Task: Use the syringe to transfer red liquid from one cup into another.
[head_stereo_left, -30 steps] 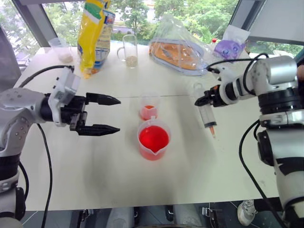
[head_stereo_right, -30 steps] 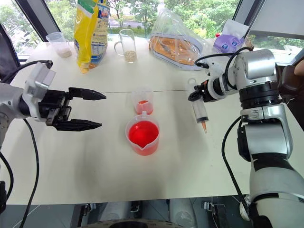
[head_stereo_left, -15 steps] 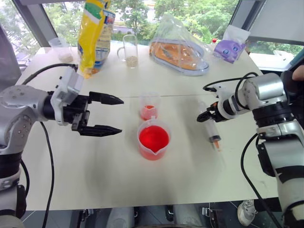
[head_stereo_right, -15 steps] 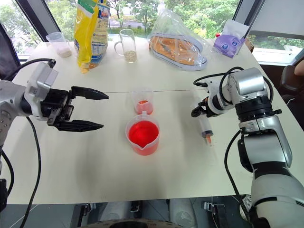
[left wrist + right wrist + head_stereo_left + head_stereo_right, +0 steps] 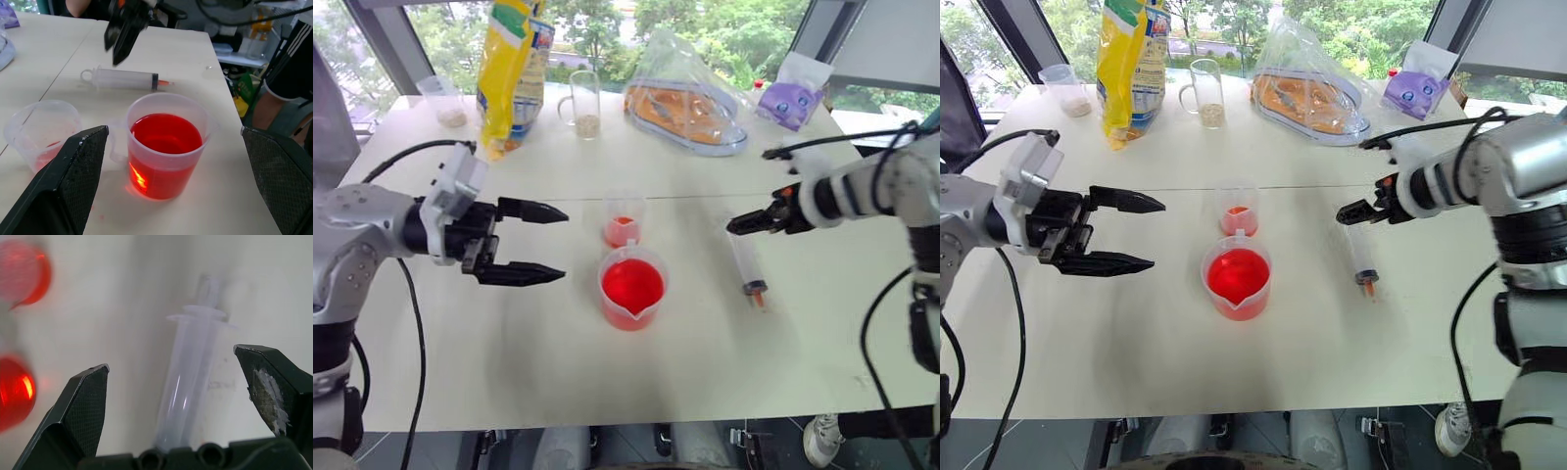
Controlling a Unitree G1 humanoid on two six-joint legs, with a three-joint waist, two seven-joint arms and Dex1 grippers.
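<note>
Near the middle of the table (image 5: 509, 362), the syringe (image 5: 747, 262) lies flat on the surface, right of the beaker (image 5: 631, 287), with its orange tip toward the front edge and its looped handle toward the back edge. Above the handle end hovers the right gripper (image 5: 736, 225), fingers spread wide, holding nothing and clear of the syringe; in the right wrist view the barrel (image 5: 188, 377) lies between the open fingers (image 5: 80, 406) without contact. Left of the beaker, the left gripper (image 5: 548, 245) hangs above the table with jaws fully apart, empty, pointing toward the cups. Red liquid (image 5: 165, 139) fills much of the beaker. Just behind the beaker stands the small cup (image 5: 622, 218), with a little red liquid at its base. Along the back edge stand a yellow bag (image 5: 509, 73), a handled glass (image 5: 581, 103), a powder cup (image 5: 442, 98) and a clear bag (image 5: 690, 93).
</note>
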